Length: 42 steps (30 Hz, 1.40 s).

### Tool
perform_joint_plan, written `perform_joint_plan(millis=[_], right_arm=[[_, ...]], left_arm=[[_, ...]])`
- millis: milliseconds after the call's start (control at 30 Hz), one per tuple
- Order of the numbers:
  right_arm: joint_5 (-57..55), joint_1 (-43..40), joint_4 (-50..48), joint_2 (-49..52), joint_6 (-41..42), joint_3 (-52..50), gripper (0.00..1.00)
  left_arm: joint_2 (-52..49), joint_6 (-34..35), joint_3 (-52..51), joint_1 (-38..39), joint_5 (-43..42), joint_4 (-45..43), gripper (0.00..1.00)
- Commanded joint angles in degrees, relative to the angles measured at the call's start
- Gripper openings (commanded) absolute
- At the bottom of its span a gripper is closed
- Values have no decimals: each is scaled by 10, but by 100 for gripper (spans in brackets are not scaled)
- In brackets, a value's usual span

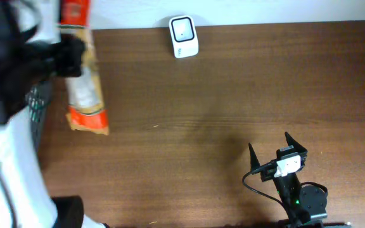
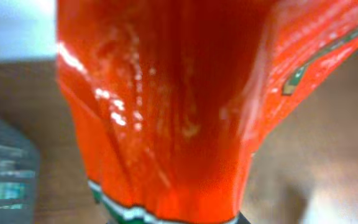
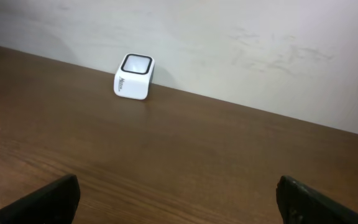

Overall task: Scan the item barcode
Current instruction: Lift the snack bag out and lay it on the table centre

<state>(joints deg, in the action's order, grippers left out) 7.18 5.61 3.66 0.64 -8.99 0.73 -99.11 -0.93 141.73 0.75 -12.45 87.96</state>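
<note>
- The packet (image 1: 86, 95) is at the far left of the table (image 1: 233, 95). It is long and narrow, with orange ends and a pale middle.
- Seen from overhead, it runs from beyond the table's far edge toward the near side, and its near orange end lies over the wood.
- In the left wrist view the packet (image 2: 166, 112) fills about half the frame as creased, glossy orange film. A green and white band crosses its lower edge.
- No barcode can be made out in any view.
- The left gripper (image 1: 71, 56) is clamped across the packet's upper half, with its jaws narrow around the film.
- The packet's near end hangs well above the table.
- Just left of the packet, partly under the left arm, is a dark mesh thing (image 1: 38, 104). In the wrist view a blurred grey shape (image 2: 5, 174) sits low on the left.
- The scanner (image 1: 184, 37) is a small white box with a dark-rimmed window. It stands at the table's far edge against the wall (image 3: 229, 37), well apart from the packet and to its right.
- In the right wrist view the scanner (image 3: 134, 76) is ahead and to the left, with its window facing up.
- The right gripper (image 1: 276, 149) is at the near right of the table, far from both the packet and the scanner.
- Its jaws are spread wide and hold nothing (image 3: 179, 194), with only bare wood between the two dark fingertips.
</note>
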Motion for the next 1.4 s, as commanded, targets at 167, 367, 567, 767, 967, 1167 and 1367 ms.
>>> perform_joint_plan(millis=[167, 367, 567, 767, 967, 1167, 1367], right_arm=[[3, -3, 1, -4, 5, -4, 99], [3, -3, 1, -4, 5, -4, 99], [3, -3, 1, -4, 5, -4, 99], [3, -3, 1, -4, 5, -4, 99], [3, -3, 1, -4, 5, -4, 99], [3, -3, 1, -4, 5, -4, 99], [3, -3, 1, -4, 5, -4, 99]], left_arm=[[-32, 117, -357, 128, -2, -224, 0], [-32, 343, -621, 193, -1, -520, 0], [-59, 363, -677, 246, 9, -605, 0], [-73, 299, -666, 250, 10, -601, 82], [-12, 147, -447, 202, 112, -403, 99], [76, 36, -302, 59, 179, -324, 99], [119, 36, -302, -173, 252, -326, 99]])
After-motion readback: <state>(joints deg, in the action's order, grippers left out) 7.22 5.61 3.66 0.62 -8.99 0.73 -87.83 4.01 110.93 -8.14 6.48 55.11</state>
